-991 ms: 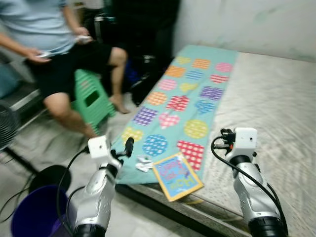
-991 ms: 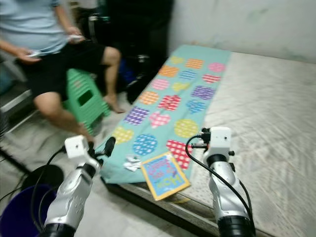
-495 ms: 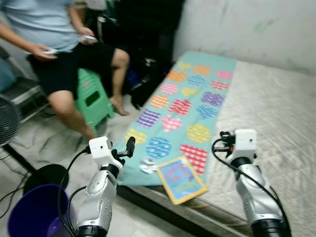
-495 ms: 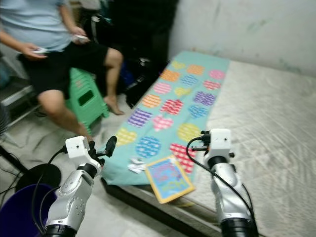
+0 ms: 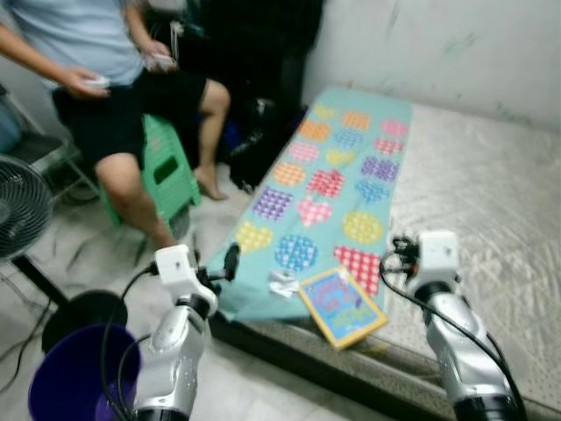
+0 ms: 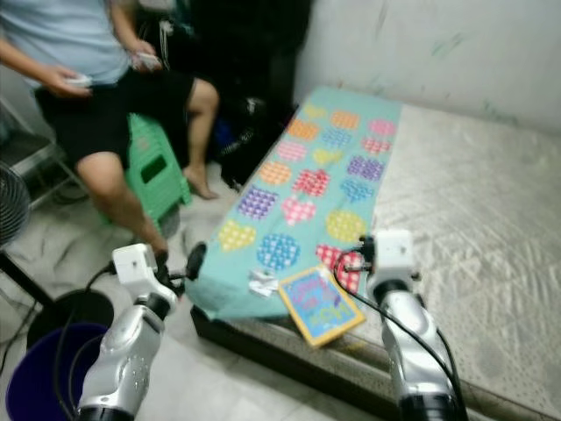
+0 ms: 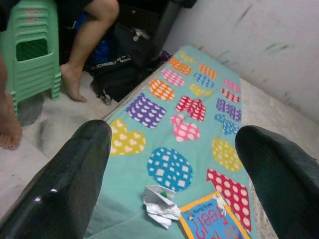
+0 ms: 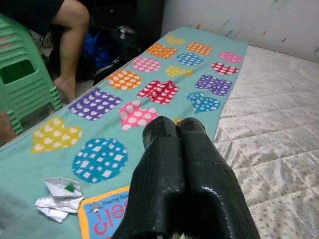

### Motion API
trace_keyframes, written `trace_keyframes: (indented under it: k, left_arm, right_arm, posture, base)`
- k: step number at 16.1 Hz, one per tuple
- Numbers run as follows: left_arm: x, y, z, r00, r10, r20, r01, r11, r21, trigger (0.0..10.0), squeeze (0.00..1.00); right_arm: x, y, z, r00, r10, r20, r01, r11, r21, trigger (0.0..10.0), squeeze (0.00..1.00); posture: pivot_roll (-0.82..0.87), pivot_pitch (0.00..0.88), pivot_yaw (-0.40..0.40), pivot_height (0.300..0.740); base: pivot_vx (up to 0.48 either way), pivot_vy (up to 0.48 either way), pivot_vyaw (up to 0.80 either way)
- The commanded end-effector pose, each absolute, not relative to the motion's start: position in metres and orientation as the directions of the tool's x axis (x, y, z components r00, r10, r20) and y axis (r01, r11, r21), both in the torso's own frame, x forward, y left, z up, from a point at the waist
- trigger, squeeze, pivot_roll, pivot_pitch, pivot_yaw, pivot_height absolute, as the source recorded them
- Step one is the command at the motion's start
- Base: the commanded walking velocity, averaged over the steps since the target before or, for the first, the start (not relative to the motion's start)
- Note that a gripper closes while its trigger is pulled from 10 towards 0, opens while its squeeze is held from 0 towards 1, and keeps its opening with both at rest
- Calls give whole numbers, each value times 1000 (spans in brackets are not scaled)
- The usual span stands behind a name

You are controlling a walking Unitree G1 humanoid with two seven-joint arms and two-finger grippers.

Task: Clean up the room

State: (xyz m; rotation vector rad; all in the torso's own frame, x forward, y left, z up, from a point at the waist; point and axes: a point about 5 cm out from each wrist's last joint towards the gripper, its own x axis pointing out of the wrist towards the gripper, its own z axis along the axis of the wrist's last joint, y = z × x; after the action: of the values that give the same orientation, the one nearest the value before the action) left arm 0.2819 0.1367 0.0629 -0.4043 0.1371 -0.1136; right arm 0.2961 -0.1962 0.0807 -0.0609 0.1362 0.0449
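Head views are blurred. Crumpled wrapper [image 7: 160, 206] is seen on teal mat [image 7: 199, 129] at bed [image 5: 491, 202] edge, just beside book [image 7: 212, 225], cut off; only "?eel" is legible. Left pincer [image 7: 174, 164] is spread wide w/ nothing held; right pincer [image 8: 174, 174] is pressed closed, empty.

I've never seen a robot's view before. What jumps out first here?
A teal sheet with bright patterned hearts runs along the bed's edge, with a colourful book and a crumpled wrapper at its near end. A person sits on a green stool to the left, and a purple bucket stands on the floor.
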Motion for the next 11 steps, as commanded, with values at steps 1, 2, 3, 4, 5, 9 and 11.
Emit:
trace_keyframes:
  k: [1, 2, 3, 4, 5, 9, 11]
  left_arm:
    - [282, 131, 67, 986, -144, -84, 96, 902, -421, 10000, 0]
    - [281, 131, 67, 986, -144, -81, 97, 902, -421, 10000, 0]
    - [281, 131, 68, 986, -147, -76, 101, 901, -423, 10000, 0]
    - [281, 131, 68, 986, -148, -75, 103, 900, -424, 10000, 0]
    - [280, 131, 68, 986, -152, -72, 108, 899, -425, 10000, 0]
    - [279, 131, 68, 985, -157, -73, 112, 899, -424, 10000, 0]
    - [278, 131, 68, 984, -159, -75, 113, 898, -424, 10000, 0]
  right_arm:
    - [301, -191, 91, 992, 68, -102, -75, 995, -65, 10000, 0]
    - [301, -191, 92, 992, 70, -103, -77, 995, -66, 10000, 0]
    - [301, -191, 91, 992, 71, -105, -79, 995, -67, 10000, 0]
    - [301, -191, 91, 992, 72, -106, -79, 995, -68, 10000, 0]
    - [301, -191, 91, 992, 72, -107, -80, 994, -68, 10000, 0]
    - [301, -190, 92, 991, 73, -109, -81, 994, -69, 10000, 0]
    - [300, -190, 91, 991, 74, -112, -82, 994, -66, 10000, 0]
  posture:
    - [-220, 0, -21, 740]
    - [-218, 0, -23, 740]
    - [-216, 0, -24, 740]
    - [-216, 0, -24, 740]
    - [-216, 0, -25, 740]
    - [-214, 0, -24, 740]
    - [-212, 0, -24, 740]
  base:
    - [0, 0, 0]
    - [255, 0, 0]
    - [292, 0, 0]
    - [292, 0, 0]
    - [330, 0, 0]
    - [327, 0, 0]
    - [330, 0, 0]
